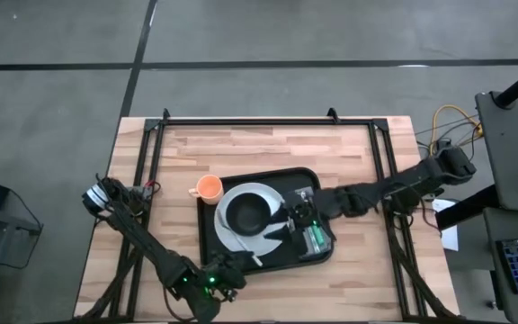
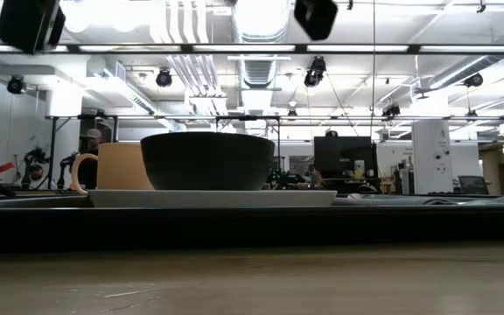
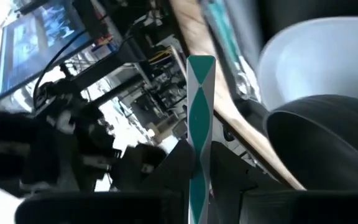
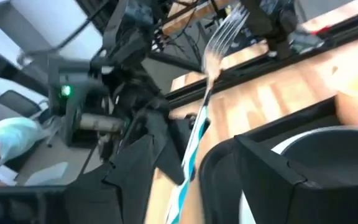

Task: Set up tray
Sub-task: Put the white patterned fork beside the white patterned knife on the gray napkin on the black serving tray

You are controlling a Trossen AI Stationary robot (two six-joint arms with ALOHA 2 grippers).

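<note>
Seen from above, the left gripper (image 1: 241,262) sits at six o'clock on the table's near edge, fingers pinching a teal-and-white handle (image 3: 199,124). The black tray (image 1: 308,180) lies mid-table, long axis nine to three o'clock, holding a white plate (image 1: 227,236) and dark bowl (image 1: 246,213). The right gripper (image 1: 300,221), over the tray's three-o'clock end, is open near the fork (image 4: 219,37). An orange cup (image 1: 209,187) stands at the tray's ten-o'clock corner.

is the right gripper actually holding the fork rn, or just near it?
Just near it. The right wrist view shows the fork with its striped handle running down between the left gripper's two dark fingers, tines pointing away. The high view puts the right gripper over the tray's right side.
</note>
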